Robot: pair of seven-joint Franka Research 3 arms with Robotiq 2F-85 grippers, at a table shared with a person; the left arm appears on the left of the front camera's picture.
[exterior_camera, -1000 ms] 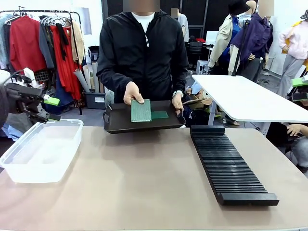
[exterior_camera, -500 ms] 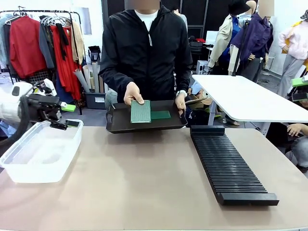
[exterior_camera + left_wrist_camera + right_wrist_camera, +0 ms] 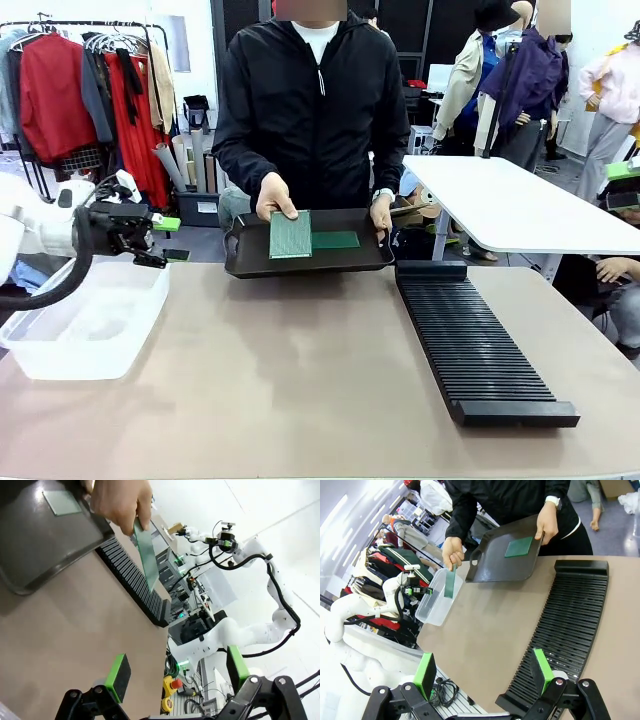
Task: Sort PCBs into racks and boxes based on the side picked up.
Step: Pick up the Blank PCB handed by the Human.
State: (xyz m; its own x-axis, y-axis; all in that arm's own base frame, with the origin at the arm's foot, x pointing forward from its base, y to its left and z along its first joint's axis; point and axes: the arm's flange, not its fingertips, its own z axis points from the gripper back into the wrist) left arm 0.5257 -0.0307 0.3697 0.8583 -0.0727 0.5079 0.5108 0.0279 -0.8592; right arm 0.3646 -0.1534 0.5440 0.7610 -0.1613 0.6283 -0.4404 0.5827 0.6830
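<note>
Left hand [image 3: 160, 242]: I see its fingers apart, beside the clear plastic tub [image 3: 45, 358].
Right hand [image 3: 484, 671]: fingers apart, near the long black slotted rack [image 3: 570, 615].
Grid-faced green PCB [image 3: 291, 234]: the person holds it in front of the shallow black tray [image 3: 233, 256].
Plain green PCB [image 3: 335, 240]: flat in the tray.

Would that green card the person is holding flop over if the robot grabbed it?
Probably not: the PCB is straight though the hand pinches only its top edge, so it looks stiff. It is very thin, so likely light, and may tip over if stood on edge.
</note>
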